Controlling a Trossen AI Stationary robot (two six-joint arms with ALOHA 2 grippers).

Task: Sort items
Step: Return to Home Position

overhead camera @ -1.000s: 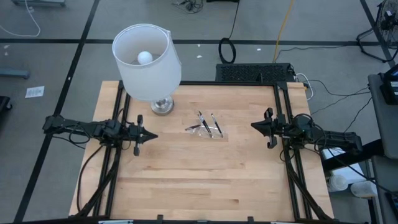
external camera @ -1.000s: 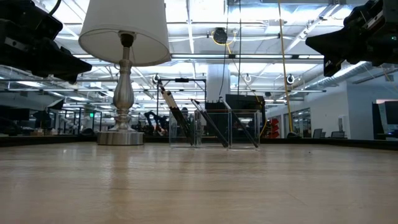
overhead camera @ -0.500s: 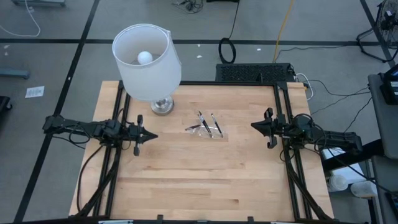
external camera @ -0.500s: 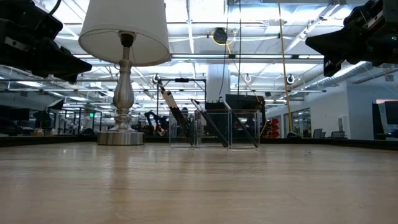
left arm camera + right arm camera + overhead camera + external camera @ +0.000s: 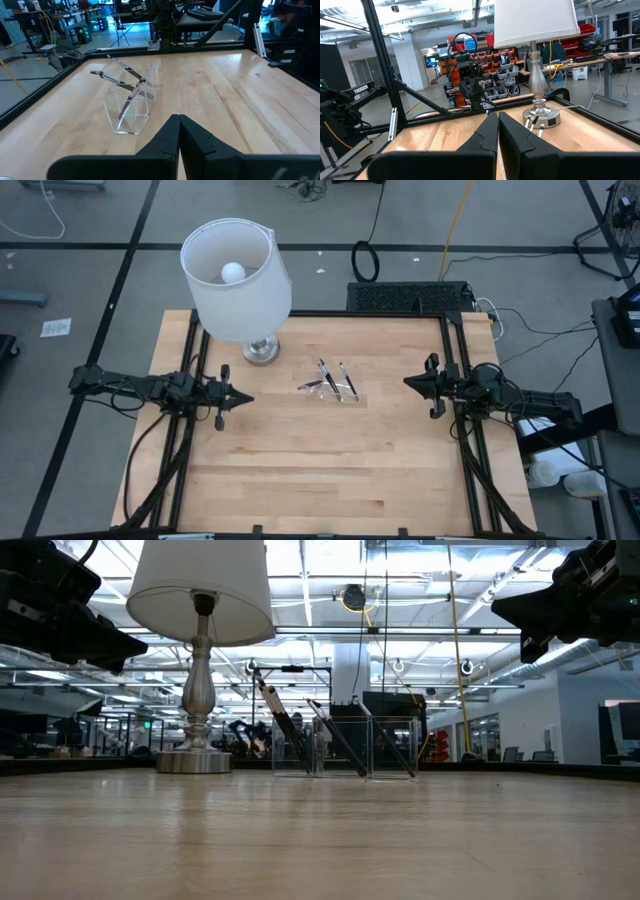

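Note:
Dark pen-like items (image 5: 326,376) with pale ends stand slanting in a small clear tray (image 5: 340,392) at the table's middle. In the low view the items (image 5: 285,730) lean against the tray's walls (image 5: 392,750), lower ends inside. My left gripper (image 5: 248,397) hovers shut to the tray's left, pointing at it, fingertips together in the left wrist view (image 5: 178,118). My right gripper (image 5: 406,382) hovers shut to the tray's right, fingertips together in the right wrist view (image 5: 497,116). Neither touches anything.
A lamp with a white shade (image 5: 236,278) stands on its silver foot (image 5: 261,351) at the far left, close to the tray. Black frame rails (image 5: 190,370) run along both table sides. A dark keyboard-like unit (image 5: 410,297) lies beyond the far edge. Bare wood (image 5: 330,470) spreads toward the near edge.

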